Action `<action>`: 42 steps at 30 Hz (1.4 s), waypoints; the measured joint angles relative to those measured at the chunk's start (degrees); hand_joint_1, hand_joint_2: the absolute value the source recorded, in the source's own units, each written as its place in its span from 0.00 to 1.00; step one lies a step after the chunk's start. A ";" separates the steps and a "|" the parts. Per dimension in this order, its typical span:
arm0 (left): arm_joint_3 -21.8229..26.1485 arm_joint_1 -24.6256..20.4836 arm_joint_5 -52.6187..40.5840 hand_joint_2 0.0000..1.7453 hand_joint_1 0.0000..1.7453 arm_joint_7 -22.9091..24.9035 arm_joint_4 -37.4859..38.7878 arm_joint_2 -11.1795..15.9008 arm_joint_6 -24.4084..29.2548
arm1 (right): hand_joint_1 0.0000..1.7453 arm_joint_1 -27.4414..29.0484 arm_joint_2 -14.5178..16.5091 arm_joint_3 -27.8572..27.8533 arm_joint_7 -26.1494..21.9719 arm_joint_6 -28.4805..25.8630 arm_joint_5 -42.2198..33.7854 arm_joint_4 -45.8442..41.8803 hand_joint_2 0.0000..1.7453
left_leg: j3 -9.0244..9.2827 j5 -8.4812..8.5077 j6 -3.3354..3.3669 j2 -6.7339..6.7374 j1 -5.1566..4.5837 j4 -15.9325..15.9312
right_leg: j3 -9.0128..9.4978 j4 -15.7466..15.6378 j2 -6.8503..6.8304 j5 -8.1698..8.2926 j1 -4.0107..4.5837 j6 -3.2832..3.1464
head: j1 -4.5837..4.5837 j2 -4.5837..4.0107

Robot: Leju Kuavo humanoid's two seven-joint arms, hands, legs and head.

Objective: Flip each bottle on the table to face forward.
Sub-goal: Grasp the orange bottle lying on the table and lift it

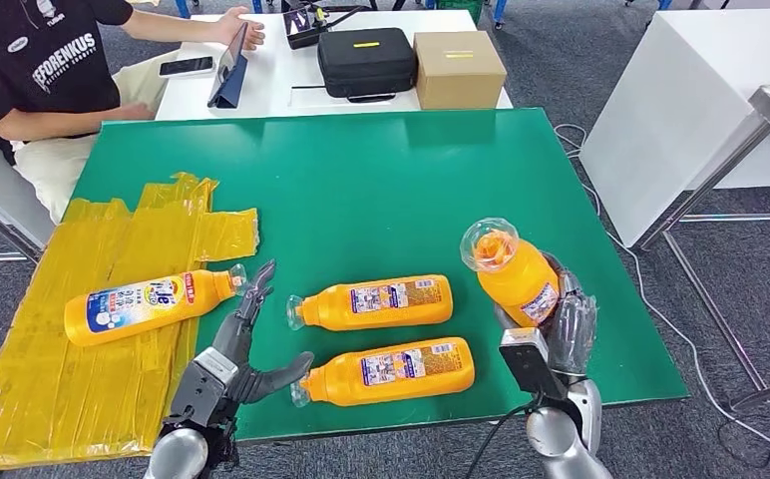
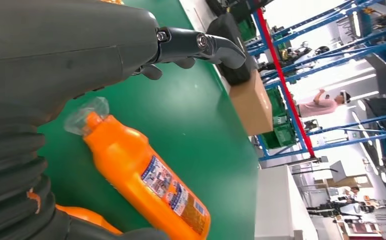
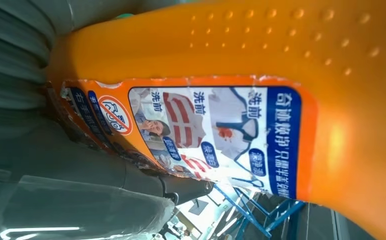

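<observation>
Several orange bottles are on the green table (image 1: 381, 180). One (image 1: 147, 304) lies on yellow plastic at the left with its blue front label up. Two more (image 1: 376, 302) (image 1: 386, 371) lie side by side in the middle, back labels up; the farther one (image 2: 146, 180) also shows in the left wrist view. My right hand (image 1: 566, 329) grips a fourth bottle (image 1: 513, 271), lifted and tilted with its clear-wrapped cap up; its label (image 3: 206, 135) is close in the right wrist view. My left hand (image 1: 246, 349) hovers open just left of the two middle bottles' caps.
Crumpled yellow plastic sheeting (image 1: 82, 329) covers the table's left side. Beyond the far edge, a white table holds a black case (image 1: 366, 60), a cardboard box (image 1: 458, 68), a tablet and a phone. A person (image 1: 47, 70) sits at the far left.
</observation>
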 joint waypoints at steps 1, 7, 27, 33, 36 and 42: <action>-0.27 -0.13 0.04 1.00 0.00 0.01 0.00 -0.03 0.07 | 1.00 0.26 0.15 0.01 -0.07 -0.01 -0.07 -0.64 1.00 | 0.00 0.00 0.00 0.00 0.00 0.00 | 0.00 0.00 0.00 0.00 0.00 0.00 | -0.01 0.00; -1.22 -0.46 0.07 1.00 0.00 0.01 0.00 -0.09 0.12 | 1.00 1.07 0.62 0.07 -0.18 -0.02 -0.16 -2.81 1.00 | 0.00 0.01 0.00 0.00 0.00 0.01 | 0.00 0.00 0.00 0.01 0.00 0.01 | -0.01 0.02; -16.24 -11.10 15.97 1.00 0.00 7.79 3.21 -4.16 -12.82 | 1.00 -0.29 5.69 11.29 -12.25 4.56 -6.36 -7.58 1.00 | -0.04 0.01 0.00 -0.01 0.00 0.01 | -0.04 0.01 0.00 0.01 0.01 0.01 | 0.00 0.00; -18.98 -12.50 20.78 1.00 0.00 8.03 3.32 -4.16 -11.09 | 1.00 -1.62 6.27 13.40 -12.73 9.87 -9.77 -6.37 1.00 | -0.06 0.01 0.00 -0.01 0.00 0.00 | -0.04 0.02 0.00 0.01 0.01 0.00 | -0.02 0.00; -19.00 -12.52 20.85 1.00 0.00 8.03 3.32 -4.16 -11.06 | 1.00 -1.65 6.28 13.43 -12.74 9.94 -9.80 -6.31 1.00 | -0.06 0.01 0.00 -0.01 0.00 0.00 | -0.04 0.02 0.00 0.01 0.01 0.01 | -0.02 0.00; -19.67 -12.72 22.74 1.00 0.00 8.26 2.09 -4.13 -9.97 | 1.00 -3.29 7.18 14.49 -12.97 12.02 -9.90 -3.35 1.00 | -0.06 0.01 0.00 -0.02 0.00 0.00 | -0.04 0.02 0.00 0.00 0.01 0.00 | -0.01 0.00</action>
